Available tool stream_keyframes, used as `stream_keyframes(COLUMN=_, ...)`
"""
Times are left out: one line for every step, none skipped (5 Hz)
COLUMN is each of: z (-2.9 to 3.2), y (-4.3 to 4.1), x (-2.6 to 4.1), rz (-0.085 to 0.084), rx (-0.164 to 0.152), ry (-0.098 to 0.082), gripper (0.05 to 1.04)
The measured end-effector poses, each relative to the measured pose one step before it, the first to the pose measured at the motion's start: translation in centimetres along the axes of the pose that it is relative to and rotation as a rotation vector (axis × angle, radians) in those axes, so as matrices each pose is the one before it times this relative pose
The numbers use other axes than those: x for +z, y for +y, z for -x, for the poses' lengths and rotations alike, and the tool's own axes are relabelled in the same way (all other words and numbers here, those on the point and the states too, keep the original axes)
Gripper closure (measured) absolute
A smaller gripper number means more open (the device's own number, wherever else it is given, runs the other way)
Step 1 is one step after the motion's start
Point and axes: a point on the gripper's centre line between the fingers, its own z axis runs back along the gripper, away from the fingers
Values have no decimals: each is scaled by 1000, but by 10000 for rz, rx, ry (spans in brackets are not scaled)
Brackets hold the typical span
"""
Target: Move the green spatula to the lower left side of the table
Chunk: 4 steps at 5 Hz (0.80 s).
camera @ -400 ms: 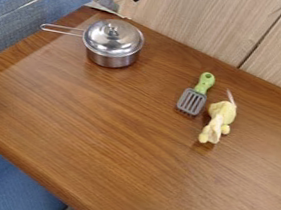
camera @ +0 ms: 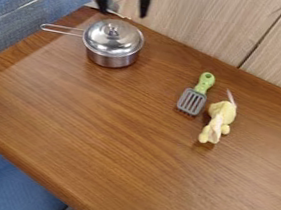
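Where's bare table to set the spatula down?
The table is bare from below the pot and the spatula to its lower-left edge, and between those two. It is crowded where the spatula lies close beside the yellow plush toy.

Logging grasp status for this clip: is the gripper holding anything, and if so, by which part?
Nothing is held: the gripper is open with nothing between its fingers, and the green spatula lies on the table.

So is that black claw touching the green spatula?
Apart. In the camera view, the gripper hangs up by the pot, with tabletop showing between it and the green spatula.
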Motion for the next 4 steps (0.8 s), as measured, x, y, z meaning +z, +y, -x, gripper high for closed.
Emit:
stream_keyframes(z=1003, y=-4062, x=-623, rz=309, rx=-996, ry=397, gripper=83)
stream_keyframes(z=455, y=-3020, x=-786, rz=233, rx=-594, ry=171, gripper=83)
stream_keyframes(z=1132, y=-2500, x=-2238, rz=-117, rx=-618, ry=327, gripper=83)
stream_keyframes(z=790, y=-1923, x=-2737, rz=-434, rx=-659, ry=476, gripper=83)
